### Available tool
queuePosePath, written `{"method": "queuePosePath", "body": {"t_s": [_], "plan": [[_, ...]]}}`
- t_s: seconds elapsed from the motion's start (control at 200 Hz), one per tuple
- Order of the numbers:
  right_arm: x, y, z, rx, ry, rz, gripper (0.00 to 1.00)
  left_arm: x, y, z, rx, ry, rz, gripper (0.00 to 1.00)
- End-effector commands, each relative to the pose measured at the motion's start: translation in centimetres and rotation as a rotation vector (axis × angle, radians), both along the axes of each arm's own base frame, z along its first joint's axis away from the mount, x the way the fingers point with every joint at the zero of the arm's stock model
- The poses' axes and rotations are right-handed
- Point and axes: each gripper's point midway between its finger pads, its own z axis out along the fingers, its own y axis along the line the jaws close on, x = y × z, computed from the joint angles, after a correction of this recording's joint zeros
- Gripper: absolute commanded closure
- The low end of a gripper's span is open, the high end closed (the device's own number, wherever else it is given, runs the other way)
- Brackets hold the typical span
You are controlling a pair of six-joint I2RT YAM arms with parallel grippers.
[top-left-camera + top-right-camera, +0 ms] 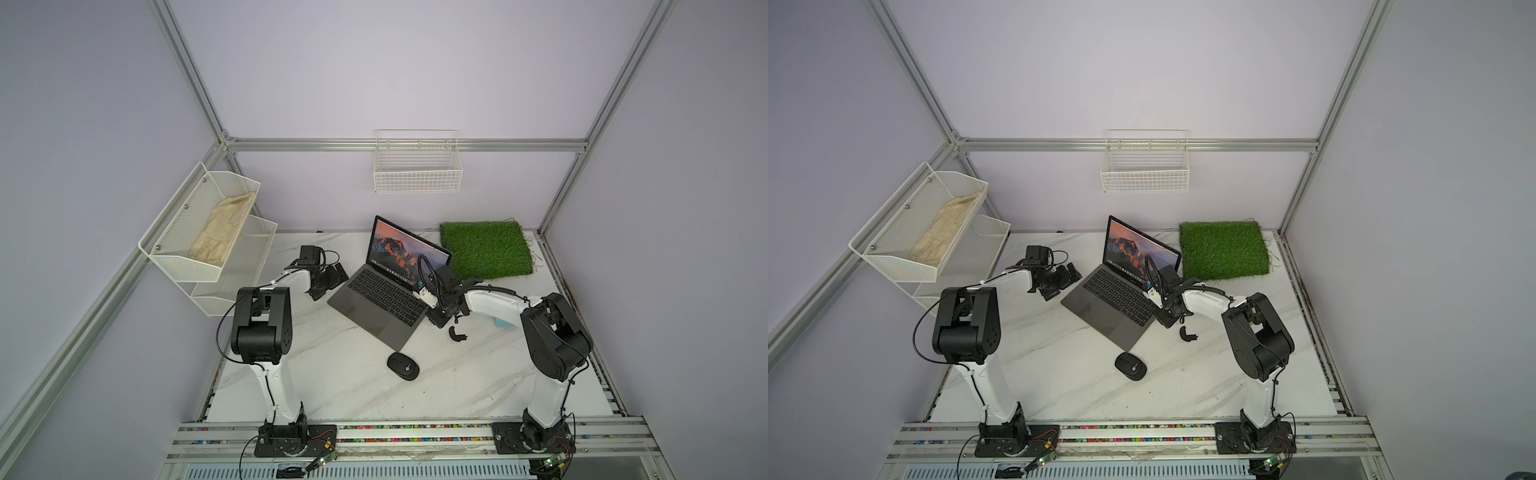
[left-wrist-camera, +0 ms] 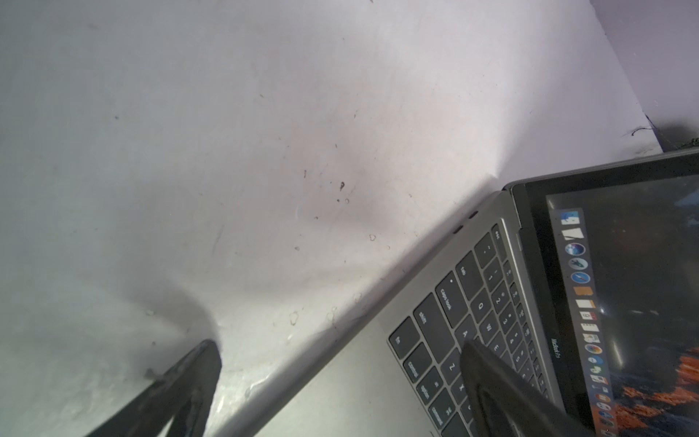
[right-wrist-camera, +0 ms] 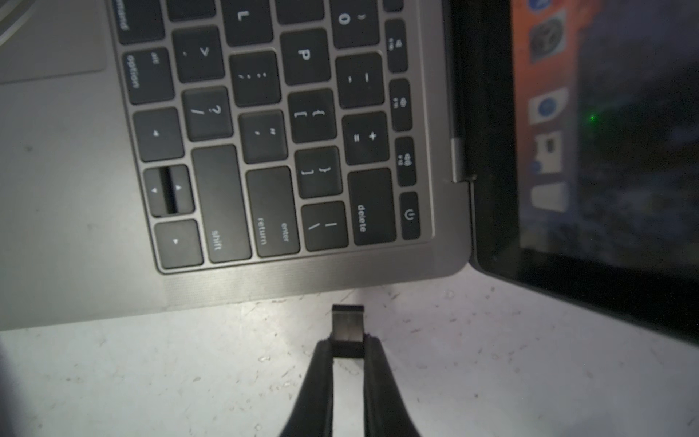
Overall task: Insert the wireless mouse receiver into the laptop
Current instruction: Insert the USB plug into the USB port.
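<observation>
In both top views the open MacBook laptop [image 1: 384, 297] sits mid-frame on the marble table [image 1: 332, 374], with the left gripper [image 1: 329, 281] off its left edge, the right gripper [image 1: 437, 319] at its right edge and a black mouse [image 1: 402, 365] below. The left wrist view shows the left gripper's fingers [image 2: 200, 372] spread wide. In the right wrist view, the right gripper pinches the wireless mouse receiver [image 3: 348, 325] by its dark cap, with the metal plug pointing at the laptop's side edge, just short of it.
</observation>
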Motion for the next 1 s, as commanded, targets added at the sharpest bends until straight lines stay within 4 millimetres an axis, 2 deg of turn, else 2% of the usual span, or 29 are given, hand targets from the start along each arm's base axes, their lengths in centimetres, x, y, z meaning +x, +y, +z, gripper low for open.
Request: {"method": "queuePosePath", "body": {"t_s": [0.0,0.465,0.995], "plan": [[0.4,0.5,0.4,0.004,-0.014,0.036,0.98,1.7,-0.2,1.5,-0.024,-0.050,-0.007,0.00],[-0.1,0.3,-0.6,-0.033,0.024,0.086,0.99,1.3,0.1,0.4,0.003,0.006,-0.017,0.00],[0.8,0.8,-0.8,-0.026,-0.003,0.088,1.00,1.0,-0.1,-0.8,0.000,0.040,-0.034,0.00]]}}
